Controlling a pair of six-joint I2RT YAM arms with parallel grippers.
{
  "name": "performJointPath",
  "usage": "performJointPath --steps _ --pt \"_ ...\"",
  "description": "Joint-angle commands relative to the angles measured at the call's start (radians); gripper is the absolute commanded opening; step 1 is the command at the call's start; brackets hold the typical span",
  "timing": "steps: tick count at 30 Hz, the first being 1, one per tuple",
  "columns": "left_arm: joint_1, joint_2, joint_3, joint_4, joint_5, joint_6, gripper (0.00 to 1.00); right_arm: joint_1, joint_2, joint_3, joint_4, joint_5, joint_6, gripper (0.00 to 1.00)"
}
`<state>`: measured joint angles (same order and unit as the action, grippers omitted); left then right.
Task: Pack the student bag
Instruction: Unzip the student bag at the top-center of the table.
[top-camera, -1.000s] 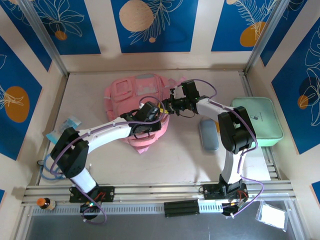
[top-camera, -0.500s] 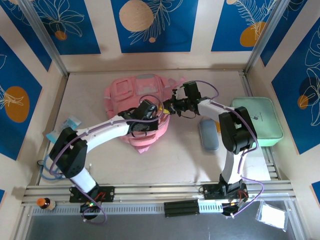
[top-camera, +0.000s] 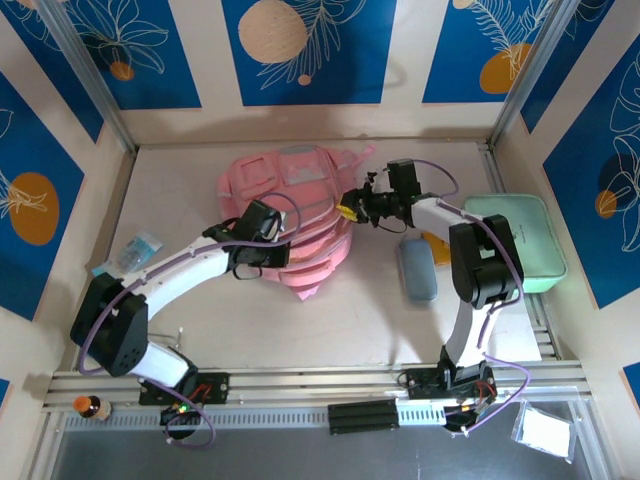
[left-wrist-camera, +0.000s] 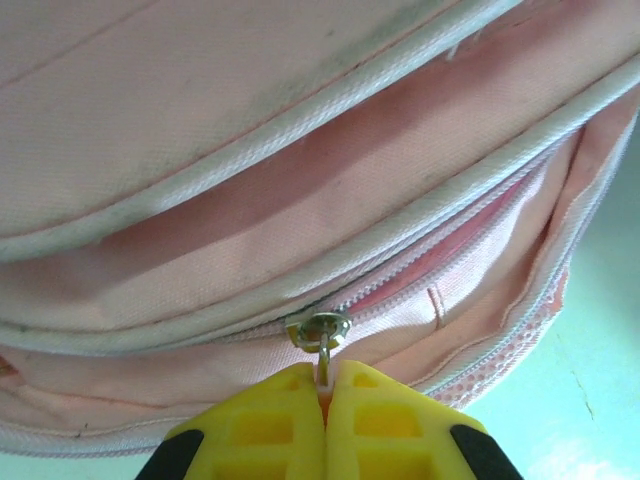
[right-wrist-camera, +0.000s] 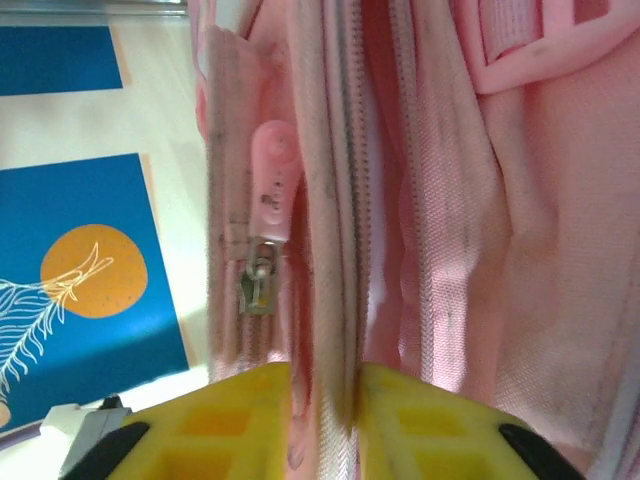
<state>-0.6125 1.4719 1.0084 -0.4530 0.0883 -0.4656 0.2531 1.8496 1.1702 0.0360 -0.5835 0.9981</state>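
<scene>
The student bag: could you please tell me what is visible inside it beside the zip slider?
Beside the zip slider, which the left end effector pinches by its pull, the student bag gapes narrowly, showing only pink fabric. Anything deeper is covered by the bag's panels.

Nothing here is legible to you: no word, number or brand can be read. The mint-green case, at about 3 o'clock on the table, carries a small dark mark near the middle of its lid, too small to make out. The pink zip pull on the student bag, toward 9 o'clock in the right wrist view, shows faint raised marks, blurred beyond reading. The blue wall panels bear artwork.
</scene>
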Motion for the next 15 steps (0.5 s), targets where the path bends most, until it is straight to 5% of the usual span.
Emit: performJointPath --steps 1,6,15 --pt "-0.011 0.012 0.073 0.063 0.082 0.069 0.00 0.009 -0.066 -0.044 0.074 0.008 0.074 0.36" --pt "-0.045 0.059 0.150 0.106 0.114 0.085 0.00 0.059 -0.105 -0.102 0.105 0.028 0.180 0.52" --pt "-0.093 0.142 0.202 0.141 0.149 0.064 0.00 0.139 -0.139 -0.053 -0.059 0.184 0.229 0.54"
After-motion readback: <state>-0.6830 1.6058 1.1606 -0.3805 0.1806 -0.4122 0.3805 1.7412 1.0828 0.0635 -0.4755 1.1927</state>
